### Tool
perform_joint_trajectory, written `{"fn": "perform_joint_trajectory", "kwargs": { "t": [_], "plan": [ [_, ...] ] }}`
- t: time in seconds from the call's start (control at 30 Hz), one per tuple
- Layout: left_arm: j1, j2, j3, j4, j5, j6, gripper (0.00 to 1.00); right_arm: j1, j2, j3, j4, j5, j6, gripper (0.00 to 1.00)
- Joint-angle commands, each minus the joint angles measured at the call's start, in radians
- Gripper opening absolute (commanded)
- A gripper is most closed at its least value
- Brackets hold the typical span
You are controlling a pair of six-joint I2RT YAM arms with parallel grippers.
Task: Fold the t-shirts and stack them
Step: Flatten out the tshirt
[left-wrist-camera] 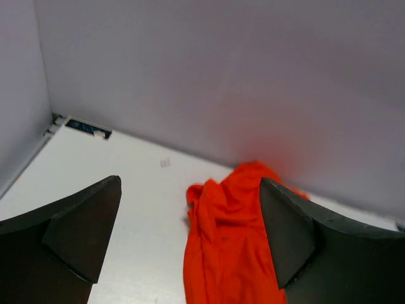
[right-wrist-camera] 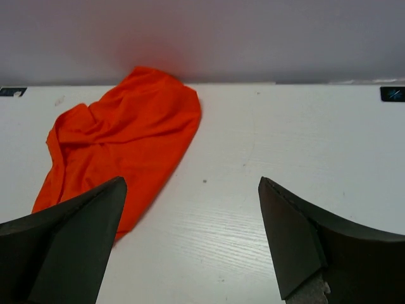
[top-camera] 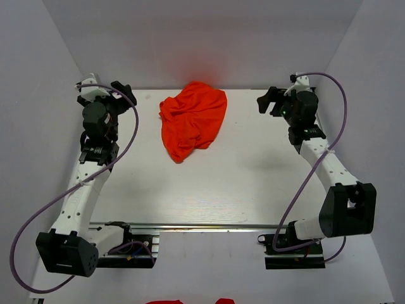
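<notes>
2 grippers and 1 t-shirt showed on the white surface (top-camera: 228, 183). The left gripper (top-camera: 122, 90) stood with jaws spread wide. To its right, apart, lay the crumpled t-shirt (top-camera: 193, 119) by the far edge. The right gripper (top-camera: 266, 101), equally wide, stood farther right.

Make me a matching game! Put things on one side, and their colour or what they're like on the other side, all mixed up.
Things:
1. t-shirt
2. table
3. cable
4. left gripper

Descriptions:
a. white
b. open, holding nothing
c. orange-red and crumpled
d. purple

Pairs: 1-c, 2-a, 3-d, 4-b
</notes>
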Motion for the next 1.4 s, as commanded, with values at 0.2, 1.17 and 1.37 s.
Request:
{"fn": "perform_joint_trajectory", "kwargs": {
  "t": [0.2,1.17,1.37],
  "plan": [
    [-0.004,0.328,0.161,-0.231,0.342,0.063,1.0,0.002,0.07,0.07,-0.018,-0.198,-0.052,0.9],
    [-0.073,1.258,0.908,-0.543,0.341,0.065,0.71,0.137,1.095,1.152,-0.419,-0.102,-0.106,0.82],
    [-0.073,1.241,0.902,-0.552,0.332,0.065,0.01,0.15,1.187,1.178,-0.365,-0.077,-0.056,0.77]
  ]
}}
